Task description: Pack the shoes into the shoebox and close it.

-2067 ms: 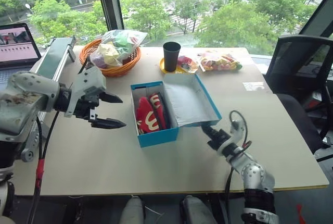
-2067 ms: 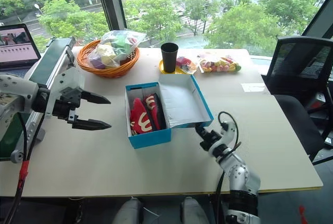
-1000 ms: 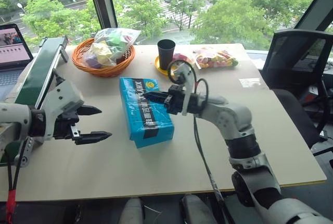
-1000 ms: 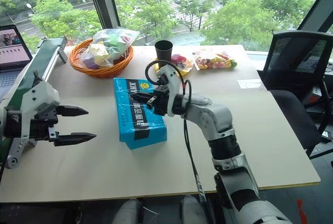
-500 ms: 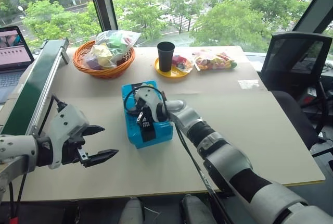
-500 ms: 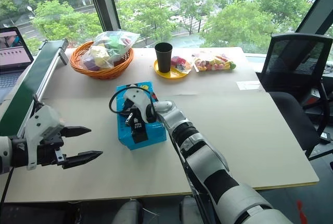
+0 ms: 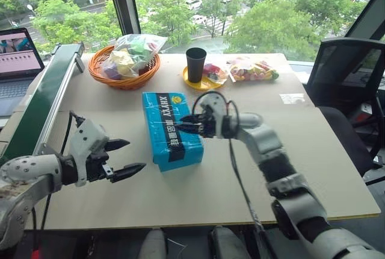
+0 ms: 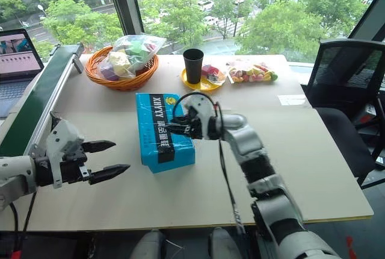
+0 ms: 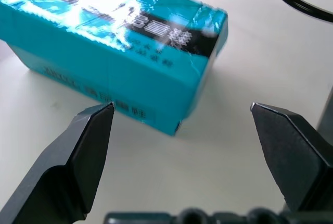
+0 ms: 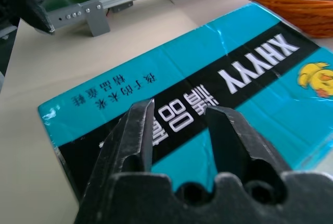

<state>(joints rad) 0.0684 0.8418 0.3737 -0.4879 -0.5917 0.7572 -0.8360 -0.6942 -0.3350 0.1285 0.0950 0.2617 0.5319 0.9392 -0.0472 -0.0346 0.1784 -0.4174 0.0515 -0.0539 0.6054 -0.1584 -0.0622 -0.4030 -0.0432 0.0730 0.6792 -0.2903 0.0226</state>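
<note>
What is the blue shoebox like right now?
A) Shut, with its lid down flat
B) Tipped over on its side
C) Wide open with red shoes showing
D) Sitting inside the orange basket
A, the shoebox lies on the table with its printed lid down flat, so no shoes show, and the orange basket stands apart, farther back.
</note>
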